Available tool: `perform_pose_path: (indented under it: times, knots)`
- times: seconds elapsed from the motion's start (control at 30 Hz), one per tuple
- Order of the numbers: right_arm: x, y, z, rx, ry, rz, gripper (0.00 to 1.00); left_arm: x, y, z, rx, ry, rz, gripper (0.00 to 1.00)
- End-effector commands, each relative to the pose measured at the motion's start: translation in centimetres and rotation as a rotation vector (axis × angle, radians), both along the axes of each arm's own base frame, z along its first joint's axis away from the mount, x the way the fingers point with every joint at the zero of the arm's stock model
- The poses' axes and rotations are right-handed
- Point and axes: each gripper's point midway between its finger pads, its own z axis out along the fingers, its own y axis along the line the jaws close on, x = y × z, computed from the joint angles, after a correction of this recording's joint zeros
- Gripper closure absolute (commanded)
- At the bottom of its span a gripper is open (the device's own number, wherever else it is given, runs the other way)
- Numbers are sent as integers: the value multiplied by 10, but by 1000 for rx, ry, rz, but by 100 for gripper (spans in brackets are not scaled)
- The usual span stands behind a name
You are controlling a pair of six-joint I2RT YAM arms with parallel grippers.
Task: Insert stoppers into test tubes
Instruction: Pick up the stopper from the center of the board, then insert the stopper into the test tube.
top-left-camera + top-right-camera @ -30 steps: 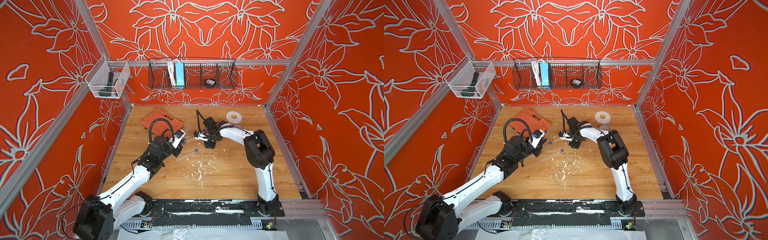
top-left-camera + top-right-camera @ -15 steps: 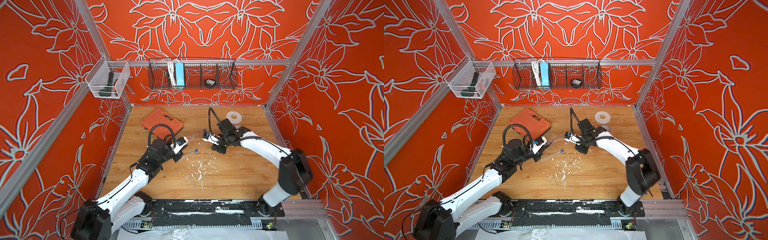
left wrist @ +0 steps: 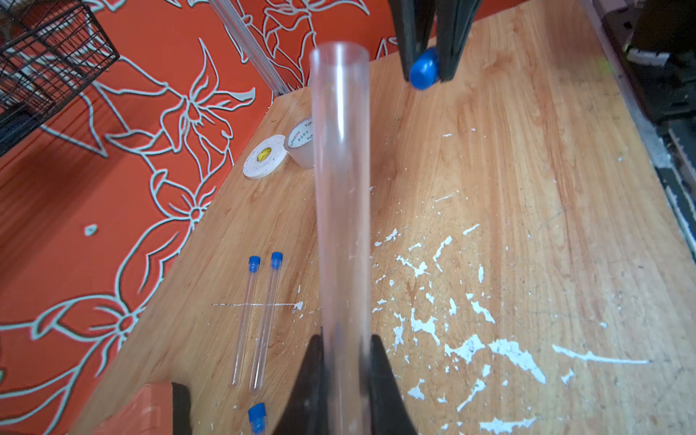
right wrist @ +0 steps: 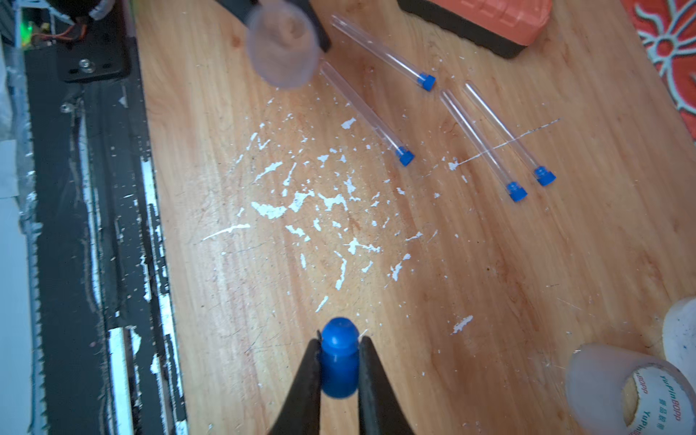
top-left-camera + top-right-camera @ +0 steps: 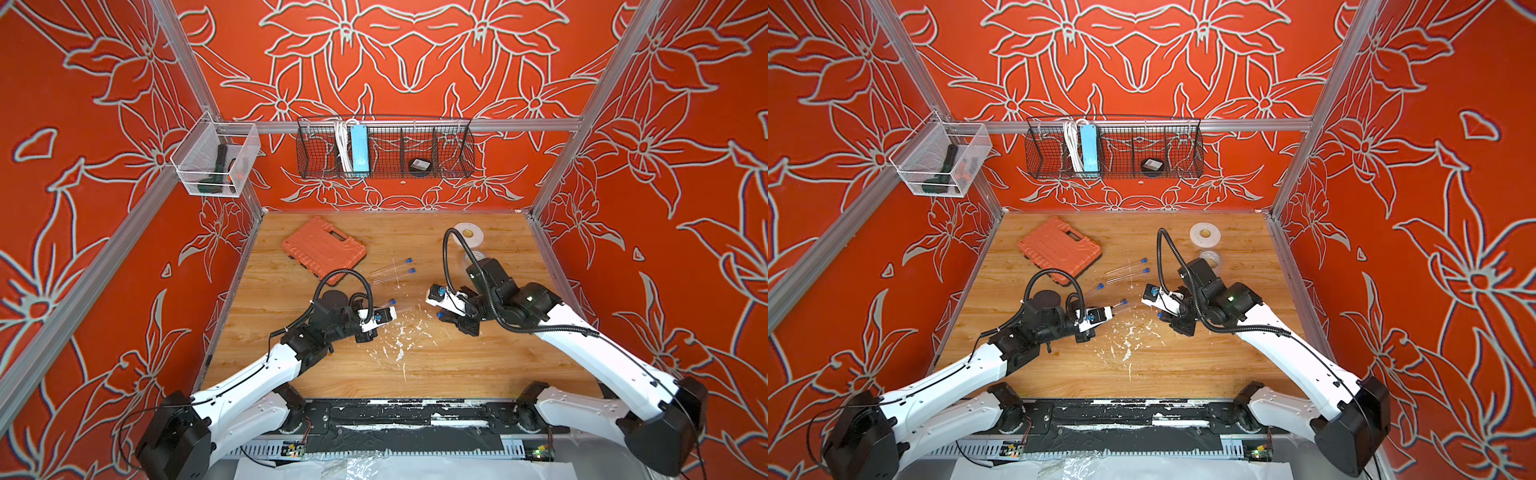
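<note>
Left fingers [image 3: 314, 380] clamp the open tube [image 3: 341, 188], raised off the desk [image 3: 527, 226]. Right fingers [image 4: 301, 384] pinch the stopper [image 4: 339, 357], near the mouth but off-axis. Risk: stopper catches the rim and the tube pivots or slips in the grip.

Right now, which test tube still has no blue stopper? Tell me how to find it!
Look at the wooden table, near the orange tool case. The left claw grips one clear test tube there. Its mouth is open, while the four tubes lying nearby wear blue stoppers.
</note>
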Motion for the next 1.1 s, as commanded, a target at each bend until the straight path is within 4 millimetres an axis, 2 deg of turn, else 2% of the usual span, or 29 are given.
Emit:
perform_pose_path:
  times: [0.0, 0.3, 0.63, 1.07]
  knots:
    - [-21, -5, -6, -67, 59, 23, 84, 0, 2, -11, 84, -57, 2, 100]
    - [-29, 18, 3, -90, 52, 113, 84, -2, 3, -25, 211, -151, 30, 100]
    - [-17, 36, 4, -131, 18, 136, 84, -5, 2, -35, 290, -197, 28, 100]
    - [-7, 49, -1, -159, 2, 141, 85, -9, -1, -36, 299, -211, 12, 100]
